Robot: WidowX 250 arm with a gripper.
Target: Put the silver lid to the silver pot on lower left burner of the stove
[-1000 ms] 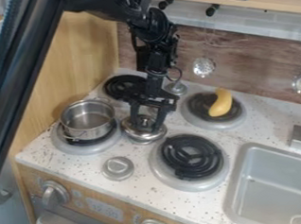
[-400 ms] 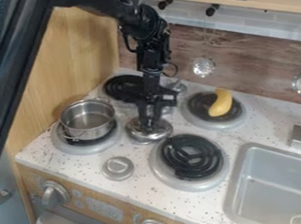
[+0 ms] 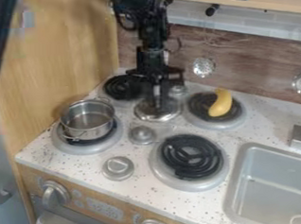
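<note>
The black gripper (image 3: 157,105) hangs over the middle of the stove top, between the back burners, its fingers shut on the handle of the silver lid (image 3: 169,113). Held roughly level, the lid appears raised off the counter. On the lower left burner (image 3: 67,147) rests the silver pot (image 3: 88,118), upright and uncovered. The pot is to the left of the gripper and a bit nearer the front edge. Fingers and wrist hide the lid's handle and part of its top.
A yellow banana-like toy (image 3: 221,103) lies on the back right burner (image 3: 202,122). The front right burner (image 3: 192,155) is bare. Two metallic knobs (image 3: 141,134) (image 3: 118,167) stand between the front burners, and the sink (image 3: 277,183) is at lower right.
The gripper first stood around the lid, then closed on it. Both have since moved up the view toward the back, uncovering a small round knob; the pot has stayed put.
</note>
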